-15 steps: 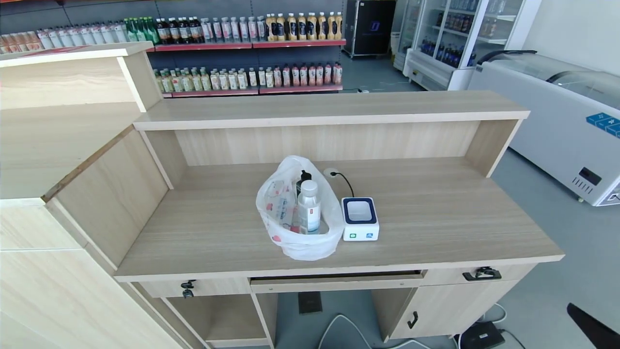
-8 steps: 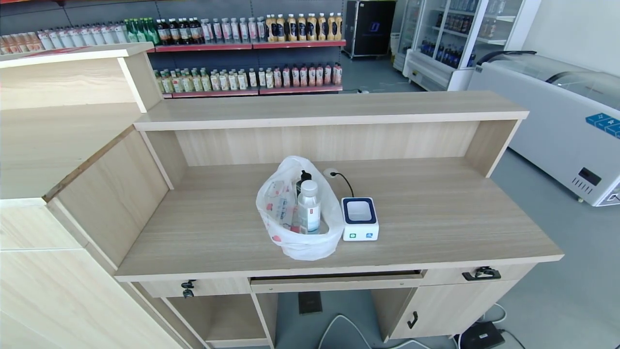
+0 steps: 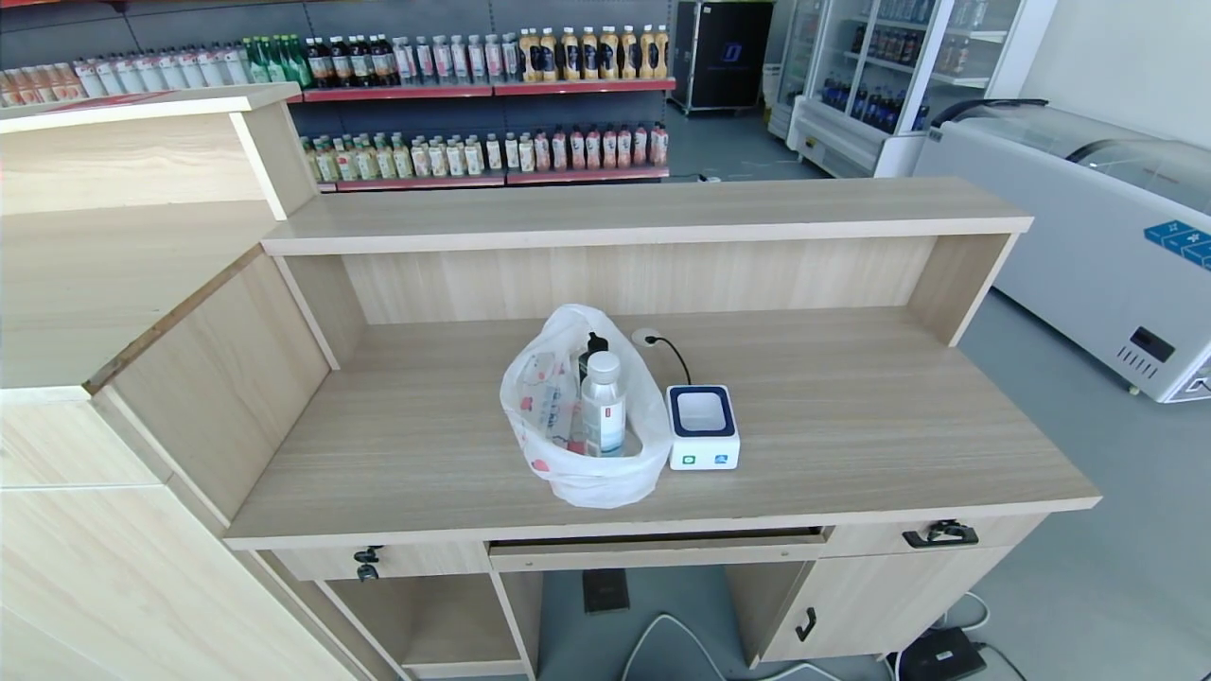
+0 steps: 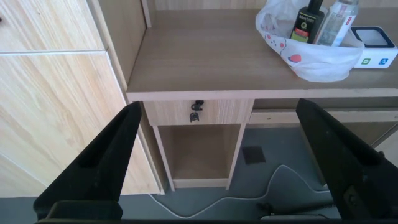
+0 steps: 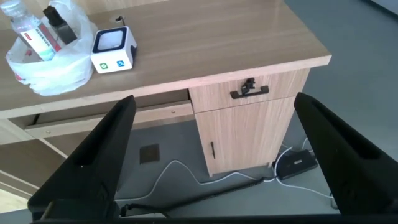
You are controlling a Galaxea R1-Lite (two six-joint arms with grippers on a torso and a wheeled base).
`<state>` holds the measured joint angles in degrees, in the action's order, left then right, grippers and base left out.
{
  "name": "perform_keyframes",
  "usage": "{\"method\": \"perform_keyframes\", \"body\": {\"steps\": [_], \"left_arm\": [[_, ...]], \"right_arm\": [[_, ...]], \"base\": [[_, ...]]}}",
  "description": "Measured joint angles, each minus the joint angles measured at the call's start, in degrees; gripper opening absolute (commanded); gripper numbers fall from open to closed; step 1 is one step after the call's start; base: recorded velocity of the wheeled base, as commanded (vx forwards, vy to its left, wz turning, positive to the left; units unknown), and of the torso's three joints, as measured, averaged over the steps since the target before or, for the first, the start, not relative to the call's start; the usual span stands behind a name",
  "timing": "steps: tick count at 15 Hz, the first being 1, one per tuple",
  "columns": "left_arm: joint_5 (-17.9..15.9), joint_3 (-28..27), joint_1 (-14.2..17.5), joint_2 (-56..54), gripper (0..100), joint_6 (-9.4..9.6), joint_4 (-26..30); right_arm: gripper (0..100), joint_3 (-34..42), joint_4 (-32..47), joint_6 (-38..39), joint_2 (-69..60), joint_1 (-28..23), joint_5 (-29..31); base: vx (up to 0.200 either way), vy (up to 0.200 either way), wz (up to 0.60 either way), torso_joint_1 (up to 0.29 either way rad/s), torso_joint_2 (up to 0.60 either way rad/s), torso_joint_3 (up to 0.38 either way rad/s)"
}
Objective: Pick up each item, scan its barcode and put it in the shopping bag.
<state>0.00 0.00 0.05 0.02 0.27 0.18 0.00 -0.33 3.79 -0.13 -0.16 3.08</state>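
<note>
**A:** Entry one, the shopping bag?

**B:** Shopping bag (image 3: pixel 568 430): thin, translucent white plastic, crumpled, with red print. It stands open-mouthed at the middle of the wooden counter (image 3: pixel 851 416). Inside it a clear bottle (image 3: pixel 603 405) with a white cap stands upright, and a dark bottle (image 3: pixel 593 348) with a black cap stands just behind it on the far side.

**A:** Entry two, the scanner?

**B:** Scanner (image 3: pixel 702 426): a small white box with rounded corners, a dark blue frame round its pale top window, and two small coloured squares on the near face. It stands just right of the bag, touching or almost touching the plastic. A black cable (image 3: pixel 674 355) runs from its far side to a round port in the countertop.

**A:** Grippers?

**B:** Left gripper (image 4: pixel 219 106): flat black fingers (image 4: pixel 102 165) spread wide with nothing between them. It hangs above countertop level on the near side, facing the left drawer (image 4: pixel 196 112), which has a key in its lock. The bag lies well apart from it, ahead and to the right.
Right gripper (image 5: pixel 214 98): also spread wide and empty. It is high on the near side, before the right-hand drawer with the black handle (image 5: pixel 249 88). The bag and scanner lie well apart from it, ahead and to the left.

**A:** Surroundings?

**B:** Counter: pale wood-grain laminate, matt, with a raised far ledge. Far behind it are shelves (image 3: pixel 473 85) lined with bottles, and at far right a white chest freezer (image 3: pixel 1088 236).
</note>
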Motion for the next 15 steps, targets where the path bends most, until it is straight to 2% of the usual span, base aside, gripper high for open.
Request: {"method": "perform_keyframes", "body": {"steps": [15], "left_arm": [[0.0, 0.0, 0.0, 0.0, 100, -0.02, 0.0]], "right_arm": [[100, 0.0, 0.0, -0.1, -0.1, 0.0, 0.0]], "base": [[0.000, 0.000, 0.00, 0.000, 0.00, 0.000]]}}
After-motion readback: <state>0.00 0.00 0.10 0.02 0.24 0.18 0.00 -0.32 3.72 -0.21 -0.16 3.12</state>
